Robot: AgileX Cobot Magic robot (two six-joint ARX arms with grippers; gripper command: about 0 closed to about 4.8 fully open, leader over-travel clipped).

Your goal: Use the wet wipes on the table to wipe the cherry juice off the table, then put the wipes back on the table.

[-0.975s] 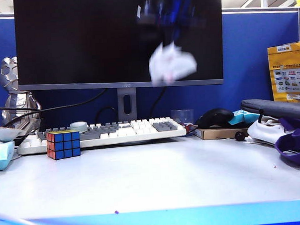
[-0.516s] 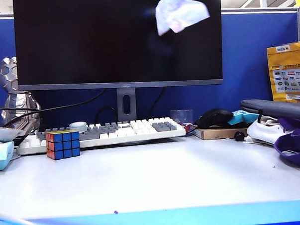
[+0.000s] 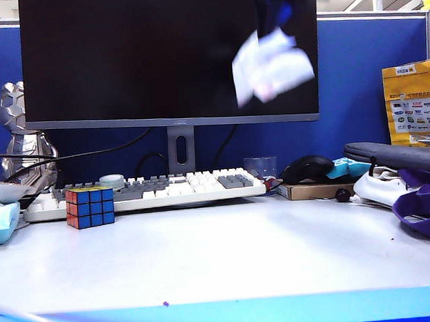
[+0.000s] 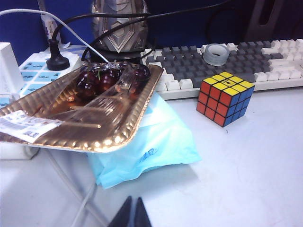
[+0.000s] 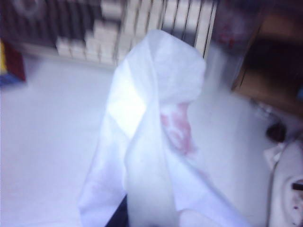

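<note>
Above keyboard (image 3: 152, 190), right end effector (image 3: 283, 15) dangling wet wipes (image 3: 271, 64) lengthwise downward

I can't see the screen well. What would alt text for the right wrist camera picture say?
A crumpled white wet wipe with pink stains hangs from the right gripper, filling the middle of the blurred picture. Below and behind it lie the pale table and part of a keyboard.

light: bright, even overhead office light
glare: gold tray (image 4: 71, 118) rim glints
shadows: soft, under keyboard (image 3: 148, 189) and cube (image 3: 90, 205)
blur: wet wipes (image 3: 271, 66) smeared in exterior view; right wrist view soft all over, background washed out
sharp: left wrist view crisp
</note>
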